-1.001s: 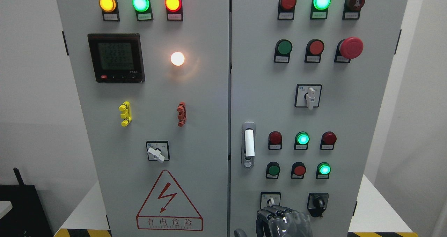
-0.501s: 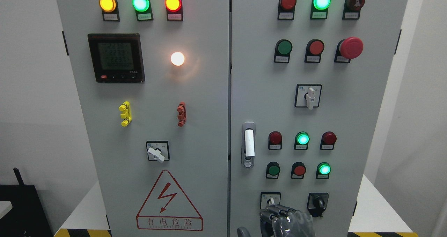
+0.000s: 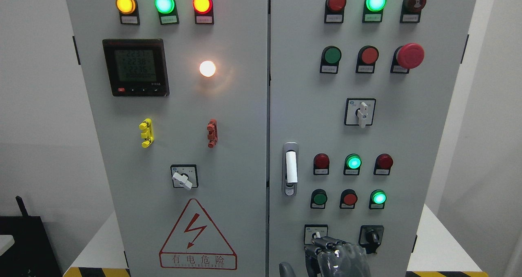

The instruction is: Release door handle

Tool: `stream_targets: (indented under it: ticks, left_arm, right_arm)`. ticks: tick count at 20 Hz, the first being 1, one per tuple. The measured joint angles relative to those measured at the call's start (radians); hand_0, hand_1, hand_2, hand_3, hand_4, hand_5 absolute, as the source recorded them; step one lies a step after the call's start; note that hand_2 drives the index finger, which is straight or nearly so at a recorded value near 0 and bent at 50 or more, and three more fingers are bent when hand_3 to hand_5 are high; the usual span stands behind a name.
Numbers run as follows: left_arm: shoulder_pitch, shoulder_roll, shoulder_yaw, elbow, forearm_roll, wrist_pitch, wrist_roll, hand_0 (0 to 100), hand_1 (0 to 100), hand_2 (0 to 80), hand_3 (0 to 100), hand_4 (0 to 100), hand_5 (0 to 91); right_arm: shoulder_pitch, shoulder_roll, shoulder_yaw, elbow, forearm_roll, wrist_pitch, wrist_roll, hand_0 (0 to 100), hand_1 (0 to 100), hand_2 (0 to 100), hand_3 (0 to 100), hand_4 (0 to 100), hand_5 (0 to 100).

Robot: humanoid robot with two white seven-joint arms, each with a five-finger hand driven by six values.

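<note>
One robot hand (image 3: 336,256) low at bottom edge, fingers curled, holding nothing, which arm unclear. Door handle (image 3: 290,169) sits upright above-left, well apart. Risk: knuckles nudge the rotary switch (image 3: 315,234) nearby

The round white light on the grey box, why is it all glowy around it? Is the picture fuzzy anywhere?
Head view: the white lamp is so bright it washes out and spreads a warm glow on the left door; the hand at the bottom edge looks blurry and shiny; buttons and the door handle stay sharp.
</note>
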Motion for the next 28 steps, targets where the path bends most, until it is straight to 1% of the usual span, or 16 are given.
stream_targets:
  ticks: [4,8,13,17,19,20,21,23,25,28]
  left_arm:
    - [0.000,0.000,0.000,0.000,0.000,0.000,0.000,12,39,0.0,0,0,0.0]
    - [0.000,0.000,0.000,0.000,0.000,0.000,0.000,12,39,0.0,0,0,0.0]
    - [0.000,0.000,0.000,0.000,0.000,0.000,0.000,12,39,0.0,0,0,0.0]
    - [0.000,0.000,0.000,0.000,0.000,0.000,0.000,12,39,0.0,0,0,0.0]
    - [0.000,0.000,0.000,0.000,0.000,0.000,0.000,12,39,0.0,0,0,0.0]
    - [0.000,0.000,0.000,0.000,0.000,0.000,0.000,12,39,0.0,0,0,0.0]
    - [0.000,0.000,0.000,0.000,0.000,0.000,0.000,12,39,0.0,0,0,0.0]
    - [0.000,0.000,0.000,0.000,0.000,0.000,0.000,12,39,0.0,0,0,0.0]
    - [0.000,0.000,0.000,0.000,0.000,0.000,0.000,12,39,0.0,0,0,0.0]
    - [0.000,0.000,0.000,0.000,0.000,0.000,0.000,12,39,0.0,0,0,0.0]
  right_arm:
    - [-0.010,-0.007,-0.004,-0.005,0.049,-0.004,0.016,36,0,100,100,100,96]
    - [-0.017,-0.026,-0.007,-0.016,0.097,-0.004,0.040,37,0,100,100,100,96]
    - [-0.034,-0.047,-0.010,-0.033,0.165,-0.002,0.096,37,0,100,100,100,96]
    - [-0.052,-0.055,-0.011,-0.041,0.219,0.001,0.143,37,0,100,100,100,96]
    - [-0.059,-0.052,-0.012,-0.045,0.244,0.004,0.163,37,0,100,100,100,96]
    - [-0.062,-0.050,-0.012,-0.047,0.257,0.005,0.183,37,0,100,100,100,96]
    - [-0.065,-0.045,-0.012,-0.050,0.270,0.007,0.200,37,0,100,100,100,96]
    - [-0.071,-0.031,-0.013,-0.054,0.298,0.010,0.222,37,0,100,100,100,96]
    - [-0.076,-0.015,-0.014,-0.058,0.318,0.018,0.236,37,0,100,100,100,96]
    - [-0.080,0.010,-0.018,-0.063,0.341,0.044,0.244,37,0,100,100,100,96]
